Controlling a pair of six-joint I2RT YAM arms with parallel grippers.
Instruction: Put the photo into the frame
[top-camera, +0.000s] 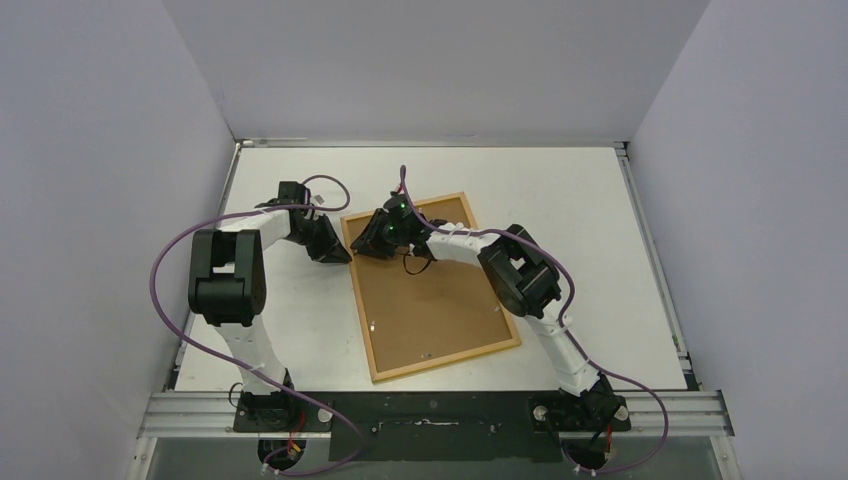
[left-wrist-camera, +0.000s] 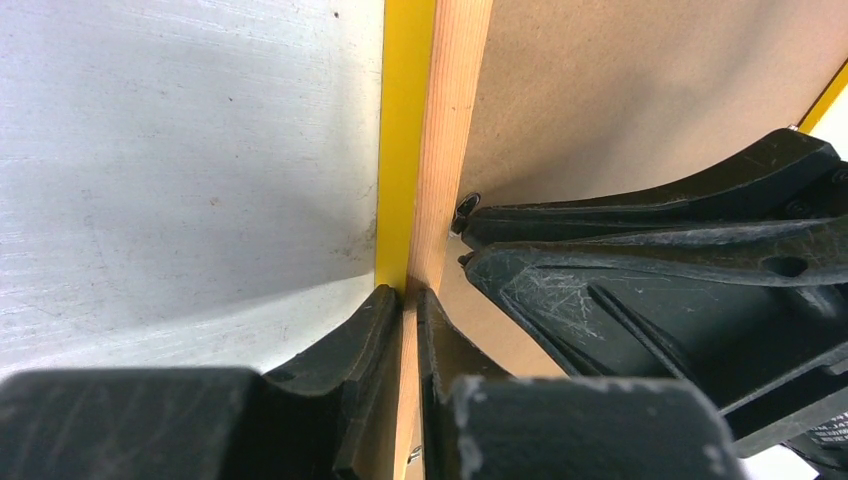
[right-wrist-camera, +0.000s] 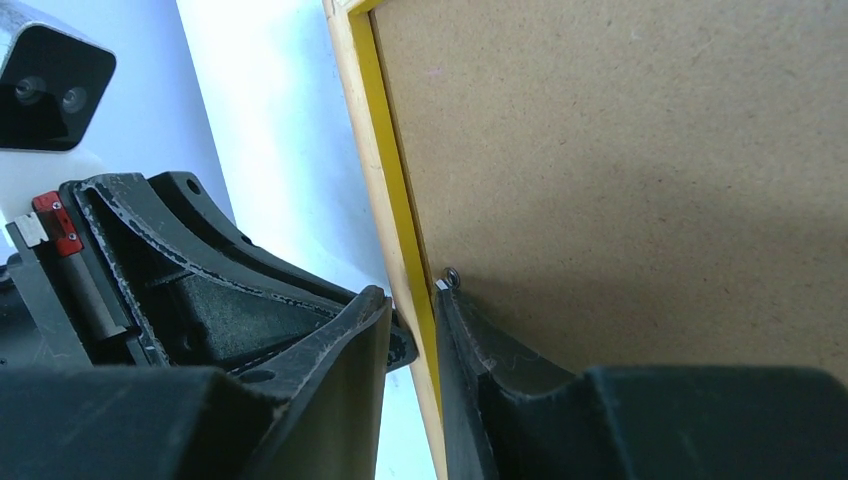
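Lying back-up on the white table (top-camera: 600, 230), the frame (top-camera: 445, 362) holds a brown board (top-camera: 430, 300). The left gripper (left-wrist-camera: 408, 300) is pinched narrowly on the frame's left rail near the far corner. The right gripper (right-wrist-camera: 412, 305) nips the same rail just beside it, one finger on the board side.

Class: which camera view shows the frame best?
The top external view: the frame lies back up with nearly its whole outline visible, only part of its far end covered. The left wrist view shows just a short stretch of its yellow-and-wood edge. The right wrist view shows one edge and a corner.
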